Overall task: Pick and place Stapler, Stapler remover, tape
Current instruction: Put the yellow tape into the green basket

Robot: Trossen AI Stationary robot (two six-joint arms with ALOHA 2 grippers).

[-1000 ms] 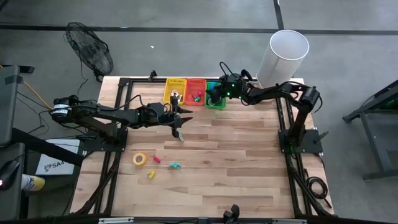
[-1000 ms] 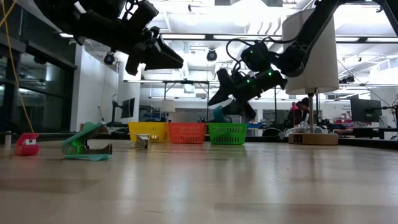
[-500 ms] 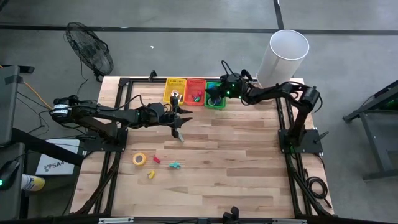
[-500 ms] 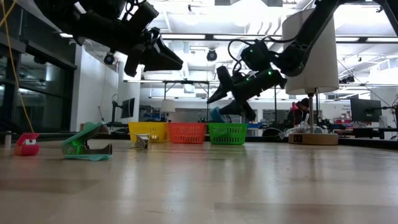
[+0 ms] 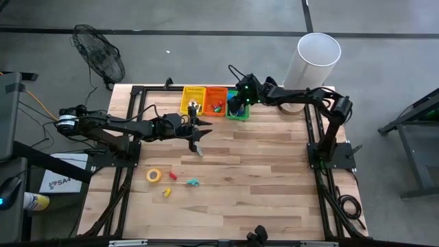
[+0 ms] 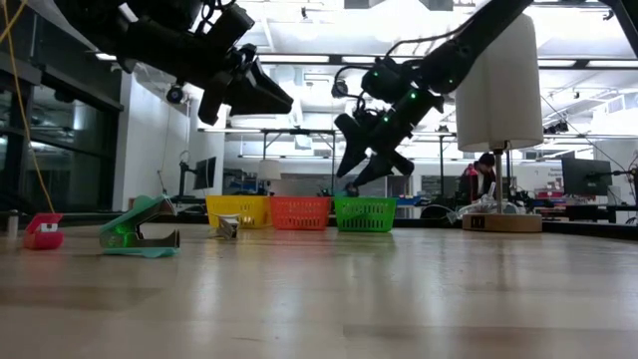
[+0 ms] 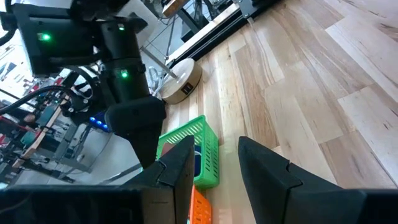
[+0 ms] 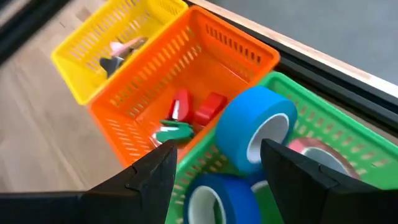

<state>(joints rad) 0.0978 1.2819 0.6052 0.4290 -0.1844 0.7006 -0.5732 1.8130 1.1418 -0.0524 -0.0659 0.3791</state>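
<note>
Inside the green basket (image 8: 348, 134), the pink tape (image 8: 311, 151) lies half-hidden.

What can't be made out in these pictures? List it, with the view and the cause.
- Green plastic basket, high view: the right gripper covers its contents.
- Pink tape roll, right wrist view: blurred, partly behind a blue tape roll.
- Contents of the yellow plastic basket, right wrist view: blurred.
- Small yellow piece on the wooden table, high view: too small to name.
</note>
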